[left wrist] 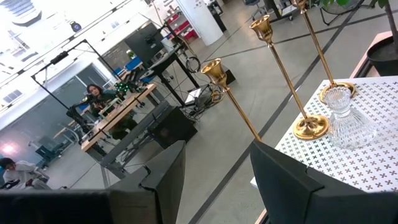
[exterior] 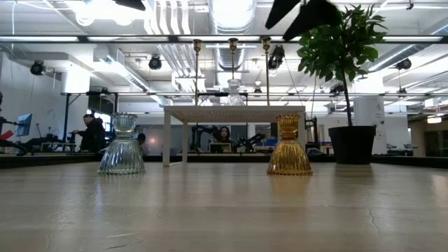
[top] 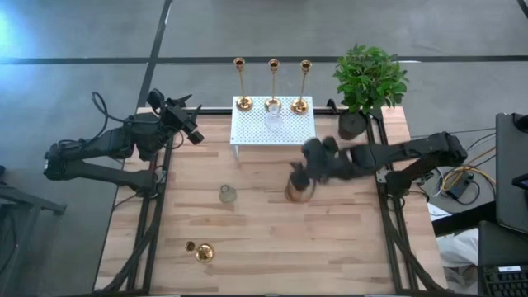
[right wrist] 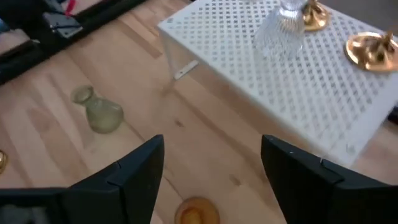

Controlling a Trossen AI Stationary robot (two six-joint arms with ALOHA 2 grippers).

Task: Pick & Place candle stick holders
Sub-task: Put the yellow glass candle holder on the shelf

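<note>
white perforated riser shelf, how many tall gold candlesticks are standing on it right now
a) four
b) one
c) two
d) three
d: the high view shows three tall gold candlesticks upright along the back edge of the white perforated riser shelf, with a clear glass holder in front of the middle one.

The high view looks straight down on the whole pale wooden counter [top: 272,239] from well above. The low view sits at counter level, facing across it into the room. The left wrist view looks outward, close over the white perforated metal shelf [left wrist: 367,165] towards the room. The right wrist view looks down at close range. All four views share that shelf [top: 272,125] [exterior: 234,110] [right wrist: 261,68].
</note>
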